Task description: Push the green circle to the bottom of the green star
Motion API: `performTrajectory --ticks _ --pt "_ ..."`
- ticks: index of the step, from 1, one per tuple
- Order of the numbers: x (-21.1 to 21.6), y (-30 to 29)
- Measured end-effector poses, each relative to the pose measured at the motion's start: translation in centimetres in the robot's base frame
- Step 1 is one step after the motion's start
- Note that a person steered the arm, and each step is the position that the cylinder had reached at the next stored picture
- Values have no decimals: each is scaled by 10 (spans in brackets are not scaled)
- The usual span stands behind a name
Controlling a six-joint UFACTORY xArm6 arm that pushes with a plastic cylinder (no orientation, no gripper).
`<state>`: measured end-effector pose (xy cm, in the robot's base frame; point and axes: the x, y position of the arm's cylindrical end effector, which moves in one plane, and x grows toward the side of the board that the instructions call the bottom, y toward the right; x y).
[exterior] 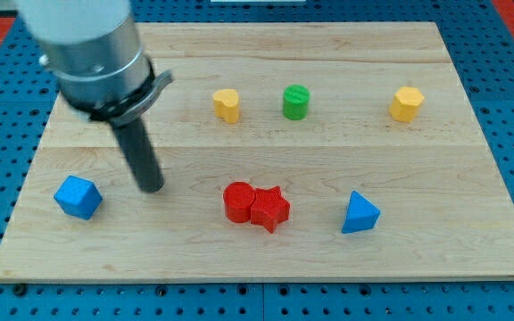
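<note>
The arm comes down from the upper left of the frame, and my tip (153, 186) rests on the wooden board (266, 254) in its left part. The tool is only a plain dark rod with nothing clamped on it, and the tip touches no block. The blue cube (78, 197) lies just to the lower left of the tip. The green circle (296, 102) stands in the upper middle of the frame, well apart from the tip. It is between two yellow blocks: one (227, 104) on its left, one (407, 103) far on its right. In the lower middle the red circle (238, 201) touches the red star (271, 209). A blue triangle (360, 214) lies at lower right. I cannot see a green star anywhere.
</note>
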<state>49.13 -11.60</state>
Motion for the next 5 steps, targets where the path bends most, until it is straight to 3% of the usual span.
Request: performTrajectory --ticks 2,4,5 --pt "-56 90" --pt "-79 170" --pt "-111 183"
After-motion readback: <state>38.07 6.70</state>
